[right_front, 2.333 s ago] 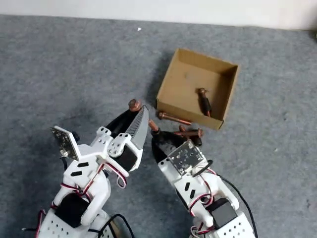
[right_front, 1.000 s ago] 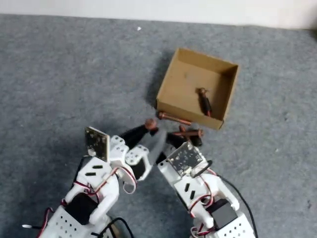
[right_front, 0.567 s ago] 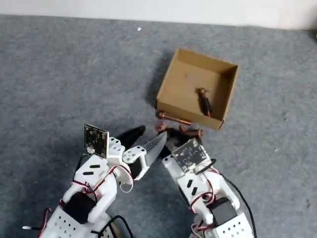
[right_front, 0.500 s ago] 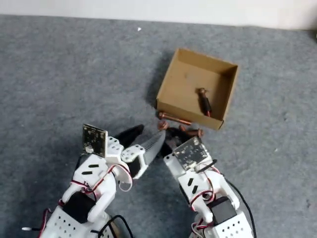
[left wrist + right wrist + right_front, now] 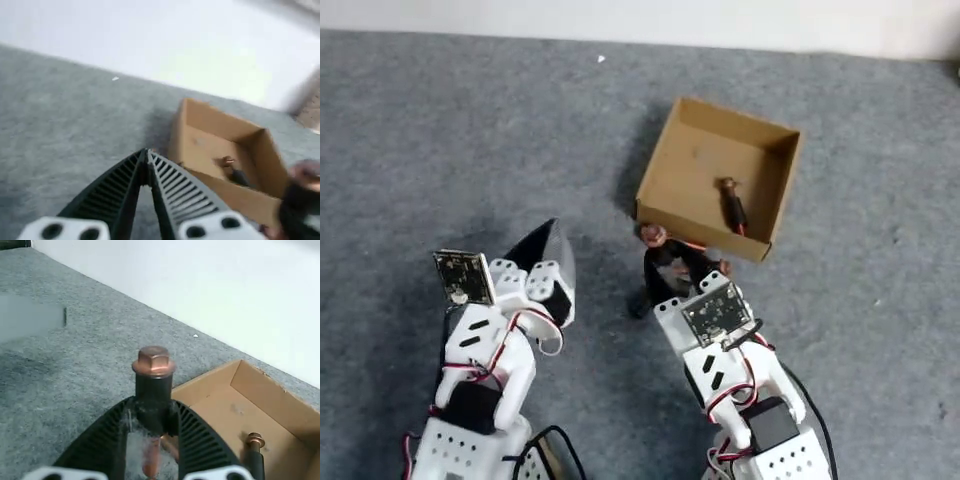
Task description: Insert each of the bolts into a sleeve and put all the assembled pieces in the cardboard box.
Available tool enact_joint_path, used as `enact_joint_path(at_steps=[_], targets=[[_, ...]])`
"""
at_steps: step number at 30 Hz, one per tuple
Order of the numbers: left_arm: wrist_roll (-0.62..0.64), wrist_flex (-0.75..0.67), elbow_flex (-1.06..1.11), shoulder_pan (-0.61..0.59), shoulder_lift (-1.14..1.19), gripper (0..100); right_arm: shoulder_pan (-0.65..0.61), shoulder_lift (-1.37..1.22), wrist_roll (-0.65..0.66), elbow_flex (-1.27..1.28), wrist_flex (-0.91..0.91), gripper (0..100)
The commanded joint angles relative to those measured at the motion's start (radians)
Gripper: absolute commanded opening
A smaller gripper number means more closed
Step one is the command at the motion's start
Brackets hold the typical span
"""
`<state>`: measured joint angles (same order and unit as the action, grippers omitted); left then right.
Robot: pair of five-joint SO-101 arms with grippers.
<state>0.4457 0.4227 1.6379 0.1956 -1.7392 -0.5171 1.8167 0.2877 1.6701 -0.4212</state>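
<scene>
A grey carpeted table [image 5: 470, 130] carries a shallow cardboard box [image 5: 700, 160], open at the top, at centre-right on the far side of both arms. The left arm [image 5: 480, 360] sits at the near left, well apart from the box. The right arm [image 5: 730, 370] sits at the near right, directly on the near side of the box.

The left gripper [image 5: 148, 156] points across bare carpet with its jaws pressed together and nothing between them. The right gripper [image 5: 152, 412], just short of the box's near-left corner, is clamped on a black sleeve [image 5: 152, 395]. A copper bolt [image 5: 153, 359] sits in that sleeve, its hexagonal head standing clear of the far end.

One assembled piece [image 5: 732, 205] lies flat on the box floor, toward the right wall. A loose bolt [image 5: 721, 268] lies on the carpet beside the box's near wall, partly hidden by the right gripper.
</scene>
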Motion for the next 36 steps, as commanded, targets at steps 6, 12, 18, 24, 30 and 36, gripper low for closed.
enact_joint_path(at_steps=[6, 12, 18, 24, 30, 36], targets=[[-0.008, -0.029, 0.062, -0.173, -0.002, 1, 0.056, 0.022, 0.003, 0.085, 0.041, 0.6], [-0.117, 0.106, 0.062, -0.183, 0.001, 1, 0.071, 0.022, 0.003, 0.085, 0.041, 0.6], [-0.305, 0.216, 0.062, -0.185, -0.005, 1, 0.067, 0.021, -0.006, 0.07, -0.105, 0.6], [-0.308, 0.216, 0.062, -0.185, -0.001, 1, 0.071, 0.019, -0.089, -0.197, -0.361, 0.6], [-0.31, 0.218, 0.062, -0.185, 0.001, 1, 0.099, -0.116, -0.087, -0.312, -0.395, 0.6], [-0.31, 0.218, 0.062, -0.186, 0.001, 1, 0.199, -0.61, -0.089, -0.608, -0.361, 0.6]])
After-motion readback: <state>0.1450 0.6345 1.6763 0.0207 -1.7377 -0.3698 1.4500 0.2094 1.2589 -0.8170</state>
